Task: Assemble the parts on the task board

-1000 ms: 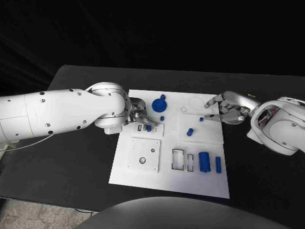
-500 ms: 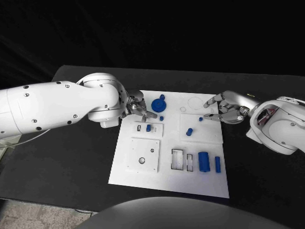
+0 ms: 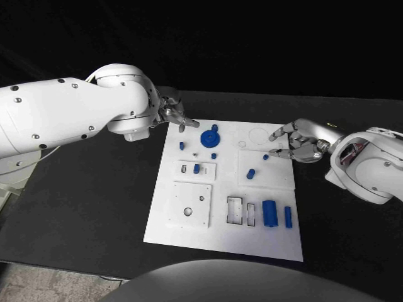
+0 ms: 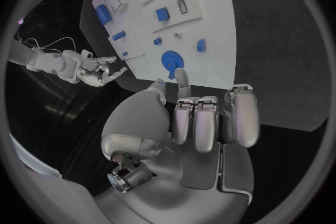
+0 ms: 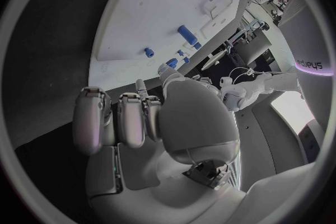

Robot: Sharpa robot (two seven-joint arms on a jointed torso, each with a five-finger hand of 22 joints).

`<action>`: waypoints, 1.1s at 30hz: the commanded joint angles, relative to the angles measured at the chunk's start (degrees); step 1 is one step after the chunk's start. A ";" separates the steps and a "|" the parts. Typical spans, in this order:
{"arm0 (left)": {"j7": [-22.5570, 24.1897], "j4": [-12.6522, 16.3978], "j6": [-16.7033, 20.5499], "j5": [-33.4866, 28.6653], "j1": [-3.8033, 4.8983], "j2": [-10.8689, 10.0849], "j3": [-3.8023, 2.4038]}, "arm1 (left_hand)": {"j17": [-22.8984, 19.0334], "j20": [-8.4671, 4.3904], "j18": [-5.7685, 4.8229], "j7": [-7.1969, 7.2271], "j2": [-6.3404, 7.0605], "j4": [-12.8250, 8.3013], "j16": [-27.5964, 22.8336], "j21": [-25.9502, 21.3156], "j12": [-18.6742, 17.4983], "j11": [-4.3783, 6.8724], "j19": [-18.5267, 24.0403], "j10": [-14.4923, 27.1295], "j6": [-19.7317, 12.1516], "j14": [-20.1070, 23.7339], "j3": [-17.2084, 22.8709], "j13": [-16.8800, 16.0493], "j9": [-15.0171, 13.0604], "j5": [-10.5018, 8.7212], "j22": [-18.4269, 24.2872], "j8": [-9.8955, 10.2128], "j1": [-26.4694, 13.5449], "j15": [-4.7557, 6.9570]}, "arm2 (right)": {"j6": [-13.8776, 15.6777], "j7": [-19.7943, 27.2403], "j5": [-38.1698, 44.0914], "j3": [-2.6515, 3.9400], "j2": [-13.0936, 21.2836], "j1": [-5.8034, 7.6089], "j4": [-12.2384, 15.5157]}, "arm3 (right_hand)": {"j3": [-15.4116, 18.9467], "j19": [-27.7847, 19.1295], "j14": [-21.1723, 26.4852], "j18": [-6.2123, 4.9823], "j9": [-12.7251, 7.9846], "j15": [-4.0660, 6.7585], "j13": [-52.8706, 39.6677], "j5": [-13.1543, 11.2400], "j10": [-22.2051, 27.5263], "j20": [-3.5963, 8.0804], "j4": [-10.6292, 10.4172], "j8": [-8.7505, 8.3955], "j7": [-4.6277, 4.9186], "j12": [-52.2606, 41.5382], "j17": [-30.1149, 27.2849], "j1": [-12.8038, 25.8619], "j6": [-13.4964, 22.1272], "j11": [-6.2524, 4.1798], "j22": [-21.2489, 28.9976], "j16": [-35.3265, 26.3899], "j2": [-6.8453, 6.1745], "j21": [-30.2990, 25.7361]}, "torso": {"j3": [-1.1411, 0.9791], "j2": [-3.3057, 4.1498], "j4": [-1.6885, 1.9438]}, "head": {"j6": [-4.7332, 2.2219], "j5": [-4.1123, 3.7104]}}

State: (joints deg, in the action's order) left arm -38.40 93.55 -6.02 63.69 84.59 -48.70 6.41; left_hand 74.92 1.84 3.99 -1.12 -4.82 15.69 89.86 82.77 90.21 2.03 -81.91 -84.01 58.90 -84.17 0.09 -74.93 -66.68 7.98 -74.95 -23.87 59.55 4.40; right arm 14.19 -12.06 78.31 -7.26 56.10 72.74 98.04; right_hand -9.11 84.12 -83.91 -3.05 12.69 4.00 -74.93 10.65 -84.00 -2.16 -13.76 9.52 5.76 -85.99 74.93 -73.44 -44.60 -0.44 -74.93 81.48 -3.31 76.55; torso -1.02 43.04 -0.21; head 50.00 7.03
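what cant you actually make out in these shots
- Right hand fingertips, head view: too small to tell whether they pinch a part or touch the task board.
- Left hand, head view: partly hidden behind its own arm.
- Blue gear teeth, head view: too small.

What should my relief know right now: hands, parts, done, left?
Left hand: holds nothing, raised off the task board's far left corner.
Right hand: fingers spread at the board's right edge, nothing visibly held.
Parts: blue gear near the far edge; a small blue piece in the slotted plate; blue cylinder near the right front.
Left: several blue parts lie loose.
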 commanded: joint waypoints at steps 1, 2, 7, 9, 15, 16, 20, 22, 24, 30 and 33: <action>-0.04 -2.26 -1.37 1.53 -0.03 1.14 -0.02 | 15.08 -0.05 -0.86 0.03 -0.05 0.01 0.14 -0.41 -0.21 0.35 0.41 -5.99 -0.64 -5.83 -0.32 -15.07 -0.14 -0.13 -4.60 0.09 0.68 0.37 | 0.52 0.88 -0.09 0.01 -0.22 -0.03 -0.17 | 0.07 0.44 -4.09 -0.23 -0.09 -0.27 -11.94 0.37 -2.82 -0.42 0.29 0.13 0.08 0.29 5.89 -0.04 -0.40 0.54 -9.47 -0.10 0.32 -0.06 | 0.27 0.11 0.11 | 0.00 0.24; -0.01 -3.12 -1.32 1.50 -0.12 1.56 -0.01 | 15.08 -0.04 -0.86 0.00 0.01 0.02 0.14 -0.42 -0.21 0.33 0.41 -5.99 -0.80 -5.83 -0.37 -15.07 -0.25 -0.09 -4.60 0.13 0.81 0.35 | 0.49 0.93 -0.13 0.01 -0.31 -0.03 -0.24 | 0.05 0.45 -4.09 -0.22 -0.11 -0.27 -11.89 0.46 -2.77 -0.41 0.32 0.14 0.08 0.36 5.89 -0.06 -0.44 0.53 -9.48 -0.10 0.36 -0.05 | 0.32 0.12 0.06 | 0.00 0.36; 0.08 -6.55 -1.37 1.38 -0.91 3.34 0.02 | 15.08 -0.03 -0.86 -0.07 0.17 0.04 0.14 -0.45 -0.21 0.28 0.42 -5.99 -1.14 -5.83 -0.49 -15.07 -0.49 -0.01 -4.62 0.18 1.09 0.32 | 0.48 1.12 -0.21 0.01 -0.50 -0.09 -0.45 | 0.01 0.44 -4.10 -0.23 -0.14 -0.26 -11.81 0.59 -2.70 -0.41 0.37 0.15 0.08 0.46 5.90 -0.09 -0.49 0.53 -9.46 -0.09 0.40 -0.10 | 0.34 0.20 0.21 | 0.00 0.14; 0.12 -7.52 -1.35 1.23 -1.25 3.83 0.02 | 15.08 -0.03 -0.88 -0.09 0.23 0.03 0.14 -0.42 -0.21 0.27 0.38 -5.99 -1.21 -5.83 -0.53 -15.07 -0.56 0.00 -4.68 0.18 1.16 0.32 | 0.45 1.15 -0.24 0.01 -0.50 -0.14 -0.49 | 0.00 0.45 -4.09 -0.23 -0.16 -0.26 -11.73 0.67 -2.63 -0.41 0.40 0.16 0.08 0.56 5.86 -0.11 -0.52 0.53 -9.47 -0.12 0.42 -0.09 | 0.40 0.19 0.23 | 0.00 0.18; 0.13 -10.41 -2.03 0.53 -2.18 5.16 0.03 | 15.08 -0.01 -0.89 -0.10 0.56 0.13 0.14 -0.44 -0.21 0.24 0.36 -5.99 -1.20 -5.83 -0.82 -15.07 -0.97 -0.05 -4.71 -0.03 1.32 0.29 | 0.58 1.20 -0.27 0.00 -0.47 -0.22 -0.45 | -0.01 0.45 -4.10 -0.23 -0.17 -0.26 -11.51 0.75 -2.41 -0.41 0.42 0.16 0.09 0.87 5.88 -0.11 -0.55 0.53 -9.47 -0.10 0.44 -0.11 | 0.21 0.05 0.11 | 0.00 0.38; 0.13 -10.77 -2.09 0.43 -2.30 5.32 0.03 | 15.08 0.00 -0.88 -0.10 0.62 0.19 0.14 -0.46 -0.21 0.24 0.37 -5.99 -1.18 -5.83 -0.91 -15.07 -1.06 -0.08 -4.70 -0.08 1.30 0.28 | 0.60 1.20 -0.27 0.00 -0.46 -0.22 -0.42 | -0.01 0.45 -4.10 -0.23 -0.18 -0.26 -11.50 0.75 -2.40 -0.41 0.42 0.16 0.09 0.88 5.88 -0.11 -0.55 0.53 -9.47 -0.10 0.44 -0.11 | 0.20 0.08 0.13 | 0.00 0.37; 0.12 -11.53 -2.30 0.20 -2.77 5.61 0.03 | 15.08 0.02 -0.85 -0.12 0.79 0.41 0.14 -0.56 -0.21 0.22 0.46 -5.99 -1.17 -5.83 -1.20 -15.07 -1.33 -0.26 -4.60 -0.19 1.21 0.26 | 0.71 1.23 -0.27 0.00 -0.45 -0.23 -0.37 | -0.02 0.46 -4.10 -0.23 -0.18 -0.26 -11.43 0.77 -2.33 -0.41 0.43 0.16 0.09 0.98 5.89 -0.11 -0.56 0.52 -9.48 -0.10 0.44 -0.08 | 0.25 0.07 0.15 | 0.00 0.23; 0.12 -11.68 -2.41 0.09 -3.08 5.61 0.04 | 15.08 0.02 -0.84 -0.12 0.82 0.44 0.14 -0.60 -0.21 0.21 0.50 -5.99 -1.17 -5.83 -1.24 -15.07 -1.37 -0.28 -4.56 -0.21 1.20 0.26 | 0.82 1.26 -0.27 0.00 -0.38 -0.24 -0.33 | -0.02 0.46 -4.10 -0.23 -0.18 -0.26 -11.41 0.78 -2.31 -0.41 0.43 0.16 0.09 1.01 5.89 -0.11 -0.56 0.52 -9.48 -0.10 0.44 -0.09 | 0.28 0.07 0.14 | 0.00 0.22; 0.12 -11.69 -2.47 0.04 -3.29 5.55 0.05 | 15.08 0.02 -0.83 -0.11 0.84 0.45 0.14 -0.62 -0.21 0.21 0.53 -5.99 -1.17 -5.83 -1.26 -15.07 -1.38 -0.29 -4.53 -0.21 1.19 0.26 | 0.88 1.28 -0.27 0.00 -0.31 -0.24 -0.31 | -0.02 0.45 -4.10 -0.23 -0.19 -0.26 -11.35 0.80 -2.25 -0.41 0.43 0.16 0.09 1.08 5.89 -0.11 -0.56 0.52 -9.47 -0.09 0.44 -0.10 | 0.28 0.06 0.17 | 0.00 0.21; 0.13 -11.61 -2.58 -0.47 -3.79 5.38 0.11 | 15.08 0.03 -0.81 -0.11 0.94 0.45 0.14 -0.66 -0.21 0.21 0.56 -5.99 -1.18 -5.83 -1.36 -15.07 -1.48 -0.31 -4.50 -0.25 1.23 0.25 | 0.87 1.27 -0.27 0.00 -0.21 -0.24 -0.30 | -0.02 0.45 -4.10 -0.23 -0.20 -0.26 -11.26 0.82 -2.17 -0.41 0.44 0.16 0.09 1.20 5.86 -0.11 -0.57 0.52 -9.47 -0.12 0.45 -0.11 | 0.23 0.02 0.15 | 0.00 0.39; 0.15 -11.43 -2.68 -1.21 -4.22 5.33 0.15 | 15.08 0.03 -0.81 -0.11 0.94 0.45 0.14 -0.66 -0.21 0.21 0.56 -5.99 -1.18 -5.83 -1.36 -15.07 -1.48 -0.31 -4.50 -0.25 1.23 0.25 | 0.91 1.28 -0.27 0.00 -0.26 -0.24 -0.32 | -0.02 0.45 -4.10 -0.23 -0.20 -0.26 -11.25 0.82 -2.16 -0.41 0.44 0.16 0.09 1.22 5.86 -0.11 -0.58 0.52 -9.47 -0.12 0.45 -0.11 | 0.25 0.01 0.17 | 0.00 0.29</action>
State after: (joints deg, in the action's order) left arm -38.41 81.92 -7.60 63.73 80.56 -43.39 6.55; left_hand 74.90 1.84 3.99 -1.11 -4.14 16.09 89.86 82.31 90.21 2.02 -81.91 -84.01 58.13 -84.17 -0.92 -74.93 -68.12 7.97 -74.93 -23.87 60.69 4.39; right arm 14.89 -11.22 77.93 -7.25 55.88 72.54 97.68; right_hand -9.11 84.12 -83.91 -3.05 12.58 4.00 -74.91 11.21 -84.00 -2.16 -13.76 9.52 5.93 -85.10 74.91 -73.45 -44.84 -0.44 -74.91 81.48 -3.32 76.55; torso -0.76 43.07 -0.05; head 50.00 7.37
